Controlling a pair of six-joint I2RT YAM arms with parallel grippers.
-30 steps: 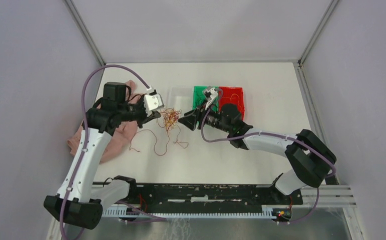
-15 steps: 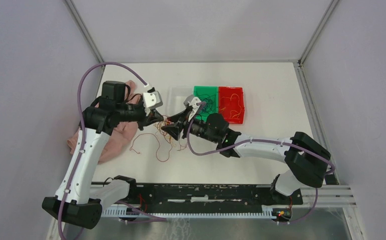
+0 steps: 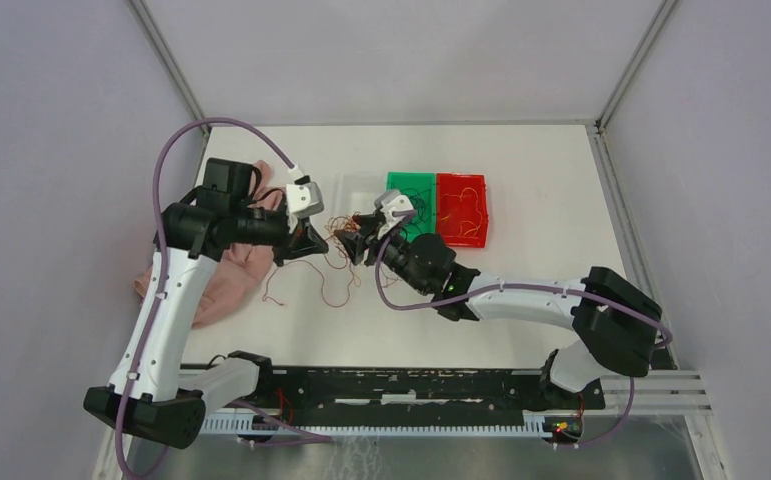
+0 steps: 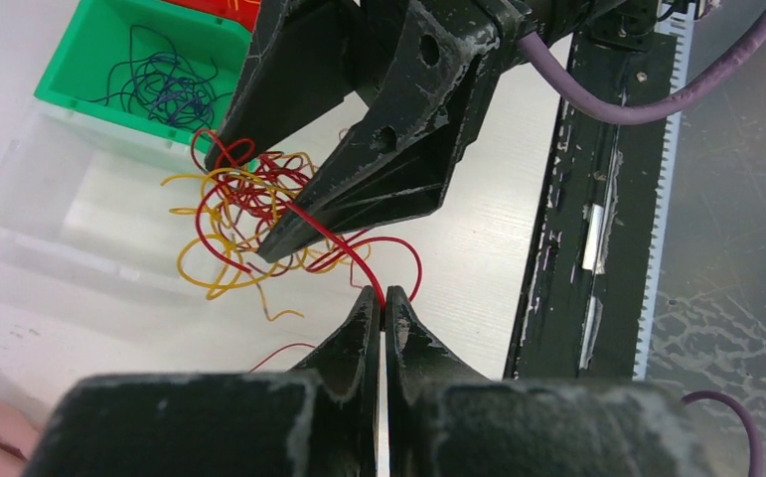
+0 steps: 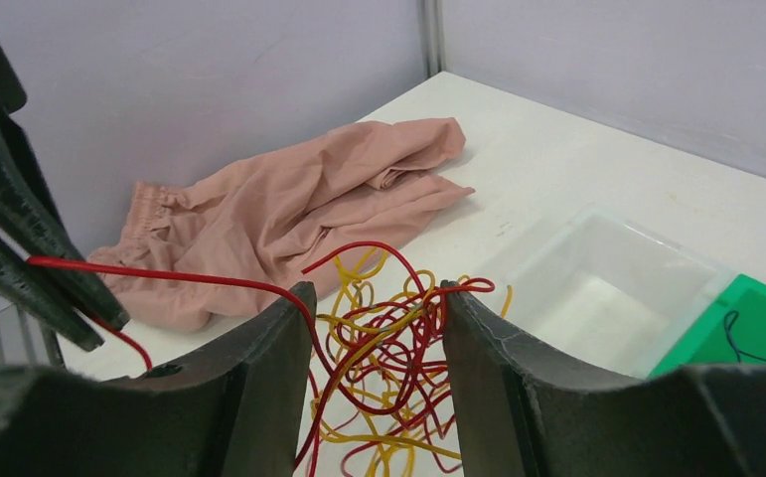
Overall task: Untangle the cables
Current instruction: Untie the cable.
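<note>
Cables lie within the right end effector's jaws.

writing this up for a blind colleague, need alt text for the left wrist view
The shut left tool pinches one thin red cable running straight out of a tangle of thin red and orange-yellow cables held above a white table. The open right tool straddles that tangle; beside it sit a clear plastic tray and a green plastic bin holding dark cables.

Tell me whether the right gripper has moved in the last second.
Yes. The right gripper has shifted left, away from the green tray and toward the left gripper; its fingers now straddle the cables.
</note>
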